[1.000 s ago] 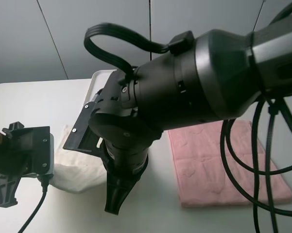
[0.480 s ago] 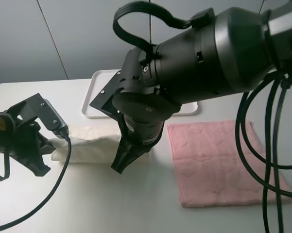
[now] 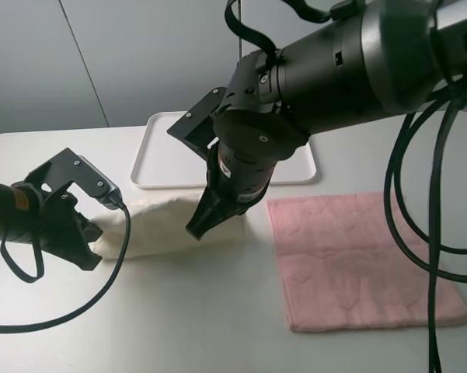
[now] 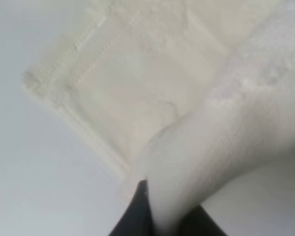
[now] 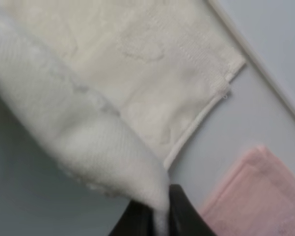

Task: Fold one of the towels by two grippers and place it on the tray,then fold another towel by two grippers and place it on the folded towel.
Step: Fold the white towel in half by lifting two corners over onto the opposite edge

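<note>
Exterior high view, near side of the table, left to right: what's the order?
left gripper → cream towel → right gripper → pink towel. The tray lies behind the cream towel, so it is left out.

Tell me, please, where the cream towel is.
Exterior view: the cream towel lies left of centre, in front of the tray, left of the pink towel, pinched by left gripper and right gripper.

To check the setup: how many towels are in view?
2. The cream towel lies before the white tray, left of centre; the pink towel lies flat at right. The right arm hides part of the tray.
</note>
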You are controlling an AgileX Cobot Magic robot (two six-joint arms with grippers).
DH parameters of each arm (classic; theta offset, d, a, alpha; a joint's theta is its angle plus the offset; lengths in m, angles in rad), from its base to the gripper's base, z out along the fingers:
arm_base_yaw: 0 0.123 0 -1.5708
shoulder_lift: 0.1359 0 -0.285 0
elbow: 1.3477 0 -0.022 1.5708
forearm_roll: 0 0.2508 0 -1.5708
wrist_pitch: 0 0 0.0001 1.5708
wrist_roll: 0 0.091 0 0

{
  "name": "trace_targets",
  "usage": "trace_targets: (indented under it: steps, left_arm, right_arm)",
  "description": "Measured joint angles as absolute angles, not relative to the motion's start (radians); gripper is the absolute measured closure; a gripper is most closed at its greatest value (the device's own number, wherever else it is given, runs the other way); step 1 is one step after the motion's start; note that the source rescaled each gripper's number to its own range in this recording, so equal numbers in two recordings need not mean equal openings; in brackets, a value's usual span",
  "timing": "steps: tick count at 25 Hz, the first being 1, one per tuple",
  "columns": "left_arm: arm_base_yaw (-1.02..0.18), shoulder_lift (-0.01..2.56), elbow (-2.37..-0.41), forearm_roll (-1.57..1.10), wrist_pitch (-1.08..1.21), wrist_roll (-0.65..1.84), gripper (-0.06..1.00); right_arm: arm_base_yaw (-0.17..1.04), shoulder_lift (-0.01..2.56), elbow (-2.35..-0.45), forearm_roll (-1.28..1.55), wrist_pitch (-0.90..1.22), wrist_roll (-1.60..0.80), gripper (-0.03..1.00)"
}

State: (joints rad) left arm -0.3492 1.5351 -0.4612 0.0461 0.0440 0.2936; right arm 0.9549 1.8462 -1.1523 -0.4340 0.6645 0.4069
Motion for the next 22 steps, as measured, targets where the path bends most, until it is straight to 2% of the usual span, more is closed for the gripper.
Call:
trace_targets:
  steps: [6,13,18,20,22]
  left_arm:
    - [-0.349,1.569,-0.502,0.046,0.014,0.246,0.93]
    - [-0.347,1.607,-0.514,0.046,0.000,0.242,0.93]
    - [-0.270,1.607,-0.514,0.046,-0.025,0.223,0.92]
    - [-0.241,1.607,-0.514,0.046,-0.025,0.221,0.88]
    - [-0.228,1.607,-0.514,0.046,-0.025,0.219,0.79]
  right_arm:
    - [0.952,1.912,-1.152,-0.445,0.628,0.432,0.97]
    - [0.952,1.948,-1.152,-0.661,0.559,0.650,0.97]
    - [0.951,1.948,-1.152,-0.801,0.549,0.768,0.97]
    - [0.951,1.957,-1.152,-0.835,0.540,0.795,0.97]
    - [0.951,1.977,-1.152,-0.858,0.534,0.821,0.97]
